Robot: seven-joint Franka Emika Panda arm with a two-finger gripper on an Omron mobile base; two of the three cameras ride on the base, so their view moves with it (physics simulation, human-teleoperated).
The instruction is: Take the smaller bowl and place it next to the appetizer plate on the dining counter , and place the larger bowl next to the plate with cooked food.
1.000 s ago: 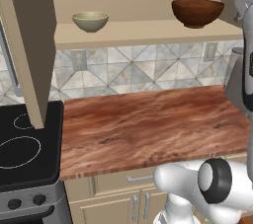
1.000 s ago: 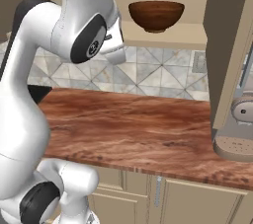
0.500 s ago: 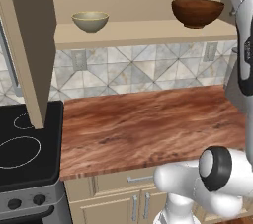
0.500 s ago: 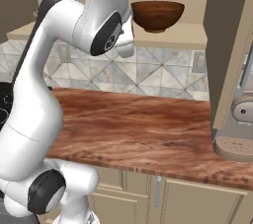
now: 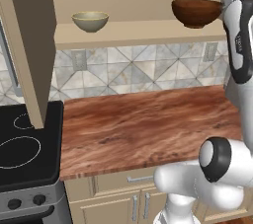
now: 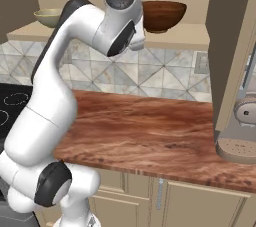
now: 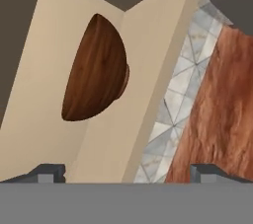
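Note:
The smaller bowl (image 5: 90, 20), beige with a yellowish inside, stands at the left of a beige wall shelf (image 5: 138, 34). The larger bowl (image 5: 196, 12), dark reddish-brown wood, stands upright at the right of the same shelf. In the right base view my arm covers the left edge of the larger bowl (image 6: 164, 16). My hand is raised to shelf height just right of it. In the rolled hand view the larger bowl (image 7: 96, 70) lies ahead and to the left of my gripper (image 7: 128, 172), which is open with nothing in it. The appetizer plate is out of view.
Below the shelf runs a reddish-brown wood-grain counter (image 5: 148, 127) with a tiled backsplash (image 5: 143, 67). A black stove (image 5: 22, 149) stands at its left under a beige hood panel (image 5: 32, 45). A coffee machine (image 6: 240, 131) and a tall cabinet side (image 6: 230, 46) stand at the right.
My arm has risen and swung toward the shelf, bringing the hand up beside the larger bowl. Both bowls stay where they were.

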